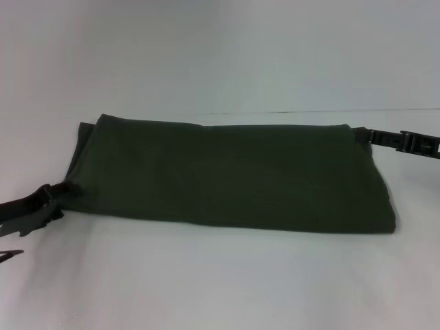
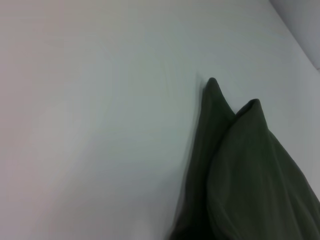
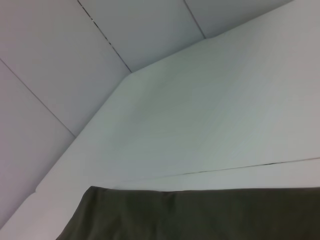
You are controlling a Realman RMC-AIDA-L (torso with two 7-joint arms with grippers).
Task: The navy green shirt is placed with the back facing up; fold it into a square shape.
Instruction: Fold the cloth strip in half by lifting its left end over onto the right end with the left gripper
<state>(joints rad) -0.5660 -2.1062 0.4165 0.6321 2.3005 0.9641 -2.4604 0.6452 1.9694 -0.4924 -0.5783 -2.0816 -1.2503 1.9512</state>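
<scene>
Olive cloth: the shirt (image 1: 227, 175) lay on the white table (image 1: 220, 282) as a long folded band, plain side up, no lettering showing. Left gripper (image 1: 58, 194) sat at the shirt's left end, near corner, touching the cloth; looked pinched on it, but I couldn't tell for sure. Right gripper (image 1: 375, 136) sat at the shirt's right end, far corner, fingers hidden behind the fold, so grip unknown too. My read: each arm held one end to carry it across the shirt's middle, shortening the band into a square. That cross fold wasn't done yet.
</scene>
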